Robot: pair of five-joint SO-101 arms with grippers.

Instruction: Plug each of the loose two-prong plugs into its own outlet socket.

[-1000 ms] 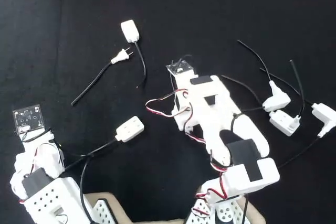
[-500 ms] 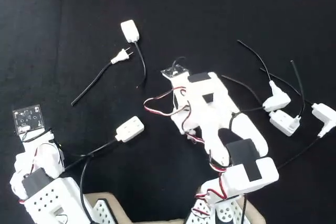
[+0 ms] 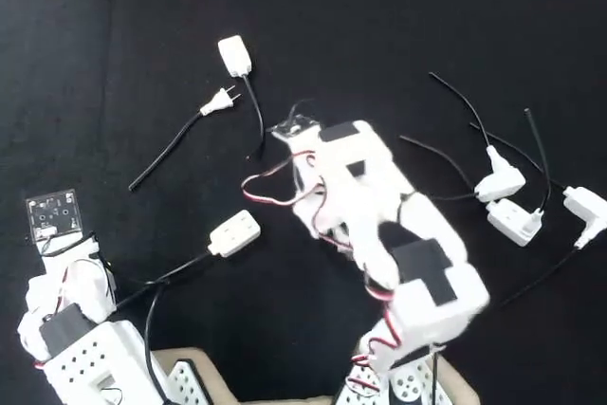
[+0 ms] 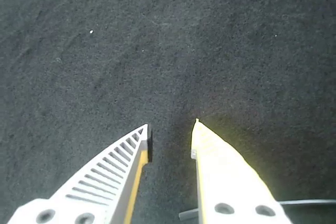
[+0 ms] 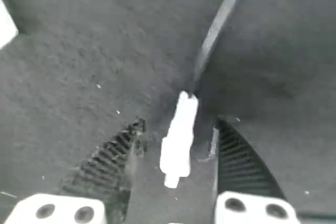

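Plug (image 5: 176, 150) lies between your right claw's (image 5: 177, 127) parted fingers, touching neither. Your left claw (image 4: 171, 125) hangs half-open over the counter (image 4: 105, 51), near left.

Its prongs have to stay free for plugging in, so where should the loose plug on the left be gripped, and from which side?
Probably best to grip the loose plug by its white body behind the prongs, from above, closing across its width. It lies flat, its cable trailing from the opposite end.
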